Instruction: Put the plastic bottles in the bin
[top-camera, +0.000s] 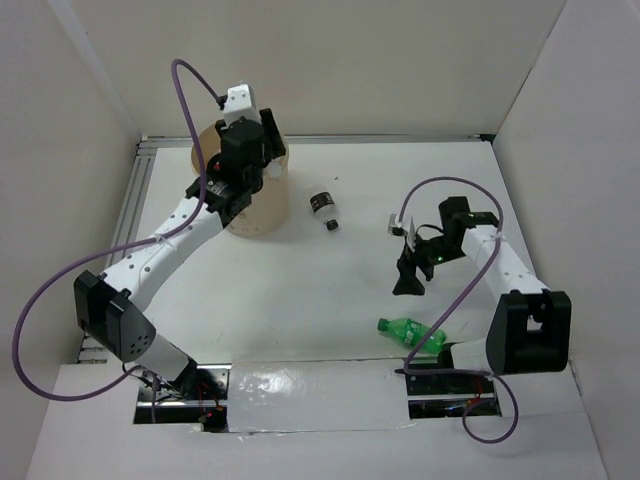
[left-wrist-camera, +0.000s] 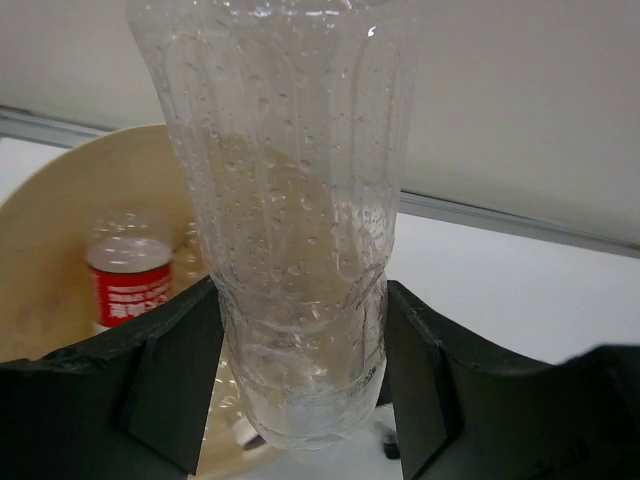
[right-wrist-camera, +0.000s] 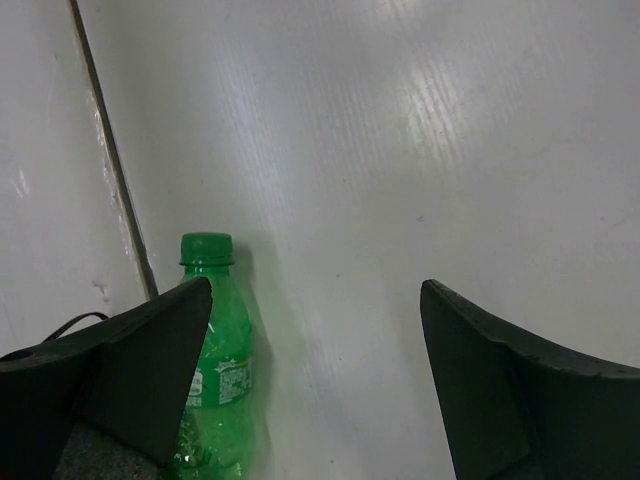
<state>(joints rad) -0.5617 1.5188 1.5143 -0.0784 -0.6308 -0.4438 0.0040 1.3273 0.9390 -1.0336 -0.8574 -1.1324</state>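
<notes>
My left gripper (top-camera: 243, 185) (left-wrist-camera: 303, 350) is shut on a plain clear bottle (left-wrist-camera: 290, 230) and holds it over the beige bin (top-camera: 262, 215) (left-wrist-camera: 60, 250). A red-labelled clear bottle (left-wrist-camera: 128, 275) lies inside the bin. A dark-labelled bottle (top-camera: 324, 210) lies on the table right of the bin. A green bottle (top-camera: 410, 332) (right-wrist-camera: 212, 370) lies near the right arm's base. My right gripper (top-camera: 408, 285) (right-wrist-camera: 315, 340) is open and empty above the table, with the green bottle by its left finger.
White walls enclose the table on three sides. A metal rail (top-camera: 400, 139) runs along the back edge. Purple cables (top-camera: 185, 100) loop from both arms. A seam (right-wrist-camera: 110, 150) runs along the table's near edge in the right wrist view.
</notes>
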